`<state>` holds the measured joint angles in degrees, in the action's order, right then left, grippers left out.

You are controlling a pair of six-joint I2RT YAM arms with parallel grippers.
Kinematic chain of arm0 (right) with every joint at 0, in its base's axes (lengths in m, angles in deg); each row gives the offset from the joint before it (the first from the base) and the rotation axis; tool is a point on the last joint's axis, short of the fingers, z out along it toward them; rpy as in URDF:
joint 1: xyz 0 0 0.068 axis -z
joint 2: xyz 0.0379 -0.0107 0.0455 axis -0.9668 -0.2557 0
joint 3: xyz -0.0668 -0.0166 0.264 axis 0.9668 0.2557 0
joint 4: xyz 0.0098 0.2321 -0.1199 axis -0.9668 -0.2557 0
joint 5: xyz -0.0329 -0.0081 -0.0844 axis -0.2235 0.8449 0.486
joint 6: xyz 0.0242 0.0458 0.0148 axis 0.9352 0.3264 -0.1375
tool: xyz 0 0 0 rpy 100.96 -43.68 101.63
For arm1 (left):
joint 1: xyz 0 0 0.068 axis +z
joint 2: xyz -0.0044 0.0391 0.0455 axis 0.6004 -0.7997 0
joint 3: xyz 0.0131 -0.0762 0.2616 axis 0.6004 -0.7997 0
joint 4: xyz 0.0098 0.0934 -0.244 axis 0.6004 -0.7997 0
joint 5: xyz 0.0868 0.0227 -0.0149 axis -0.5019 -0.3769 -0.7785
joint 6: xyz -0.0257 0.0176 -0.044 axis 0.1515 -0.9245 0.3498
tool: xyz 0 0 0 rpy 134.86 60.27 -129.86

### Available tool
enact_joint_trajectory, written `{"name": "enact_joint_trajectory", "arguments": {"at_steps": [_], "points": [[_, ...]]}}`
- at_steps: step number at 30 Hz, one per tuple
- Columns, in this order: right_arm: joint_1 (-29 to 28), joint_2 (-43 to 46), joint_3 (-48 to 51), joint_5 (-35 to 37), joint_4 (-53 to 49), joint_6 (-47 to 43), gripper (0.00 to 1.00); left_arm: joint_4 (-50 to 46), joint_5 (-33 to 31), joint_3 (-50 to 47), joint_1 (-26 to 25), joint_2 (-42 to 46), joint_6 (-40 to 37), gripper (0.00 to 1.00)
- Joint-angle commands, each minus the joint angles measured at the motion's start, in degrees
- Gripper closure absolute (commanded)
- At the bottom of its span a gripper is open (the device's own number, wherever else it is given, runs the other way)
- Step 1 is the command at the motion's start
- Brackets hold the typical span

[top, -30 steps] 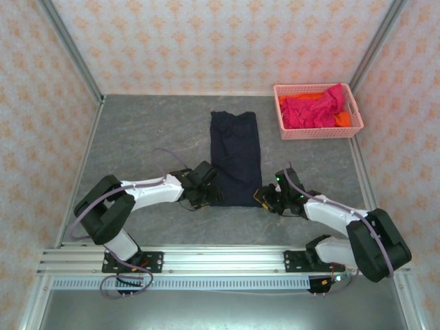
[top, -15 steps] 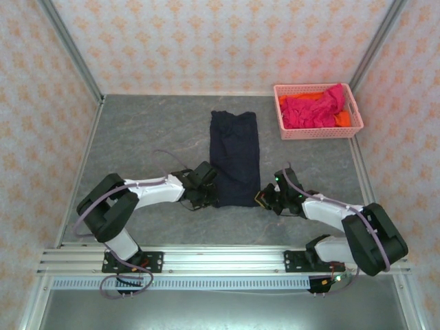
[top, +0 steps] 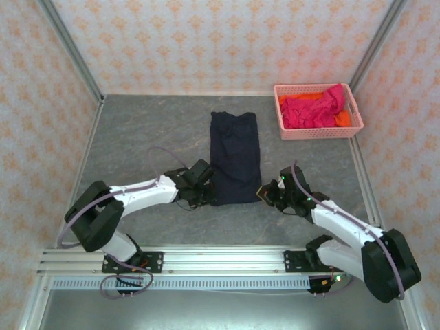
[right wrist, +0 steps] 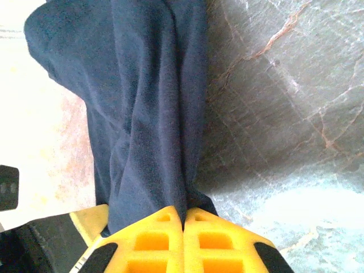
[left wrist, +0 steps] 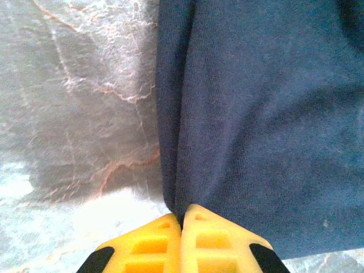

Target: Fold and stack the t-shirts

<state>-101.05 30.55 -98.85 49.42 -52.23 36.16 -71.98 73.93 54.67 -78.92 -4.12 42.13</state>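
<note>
A dark navy t-shirt (top: 234, 155) lies folded into a long strip in the middle of the grey table (top: 137, 137). My left gripper (top: 205, 185) is shut on its near left corner; the yellow fingers (left wrist: 153, 242) pinch a fold of navy cloth (left wrist: 261, 114). My right gripper (top: 264, 192) is shut on the near right corner, with the navy cloth (right wrist: 148, 114) bunched and lifted between its yellow fingers (right wrist: 216, 242). A magenta-red t-shirt (top: 313, 108) and an orange t-shirt (top: 346, 119) lie crumpled in the pink basket (top: 317, 132).
The pink lattice basket stands at the back right, against the right wall. Patterned walls close the table on three sides. An aluminium rail (top: 220, 265) runs along the near edge by the arm bases. Bare table lies left of the navy shirt.
Both grippers have closed on the shirt's near corners. The near hem has pulled up slightly, and the right arm has shifted a little to the right.
</note>
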Motion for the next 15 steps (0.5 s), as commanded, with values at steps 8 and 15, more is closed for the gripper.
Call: {"name": "enact_joint_trajectory", "arguments": {"at_steps": [8,15], "points": [[-7.0,9.6,-5.4,1.9,-19.4,-1.2,1.0,-15.6,-1.1,0.8,-2.0,10.8,-0.3,1.0],[-8.3,12.1,-10.4,3.0,-24.0,-1.2,1.0,-21.8,-3.4,4.0,-2.5,17.0,0.3,1.0]]}}
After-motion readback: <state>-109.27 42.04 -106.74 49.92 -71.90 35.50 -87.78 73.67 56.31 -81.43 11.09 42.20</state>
